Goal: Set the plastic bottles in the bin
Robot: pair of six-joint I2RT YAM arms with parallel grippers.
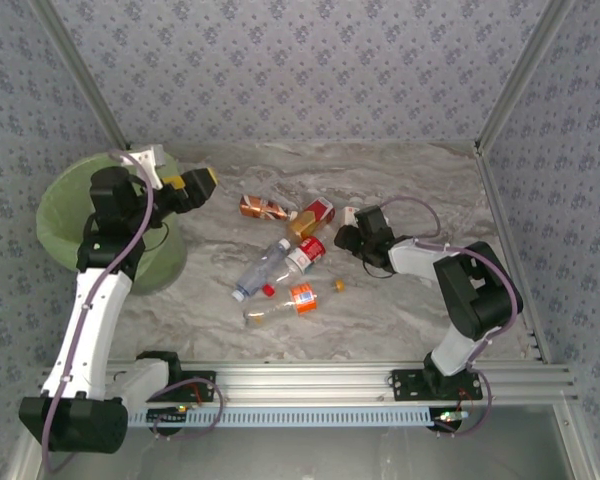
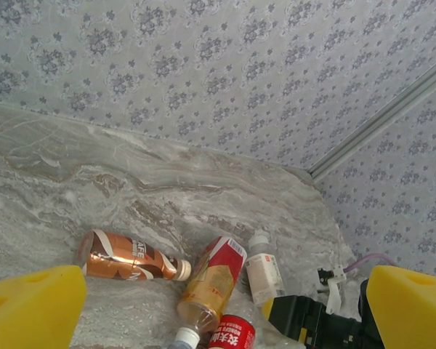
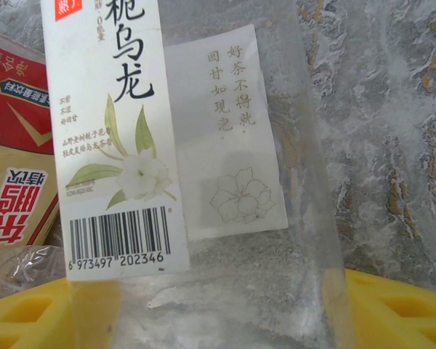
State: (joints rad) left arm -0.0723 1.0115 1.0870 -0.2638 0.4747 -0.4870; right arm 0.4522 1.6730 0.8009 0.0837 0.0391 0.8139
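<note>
Several plastic bottles lie in a cluster mid-table: a brown one (image 1: 263,208) (image 2: 127,256), a yellow one with a red label (image 1: 313,215) (image 2: 214,280), a red-labelled clear one (image 1: 305,252), a clear one with a blue cap (image 1: 258,274) and an orange-labelled one (image 1: 295,300). My right gripper (image 1: 352,233) (image 3: 218,313) has its yellow fingers (image 3: 400,313) against both sides of a clear, white-labelled bottle (image 3: 203,145) (image 2: 263,273) that lies on the table. My left gripper (image 1: 195,185) (image 2: 221,305) hangs open and empty beside the green-lined bin (image 1: 55,225), at the far left.
A loose orange cap (image 1: 339,285) lies right of the orange-labelled bottle. Patterned walls and metal frame posts (image 1: 510,90) close the table at the back and sides. The rail (image 1: 310,380) with both arm bases runs along the near edge.
</note>
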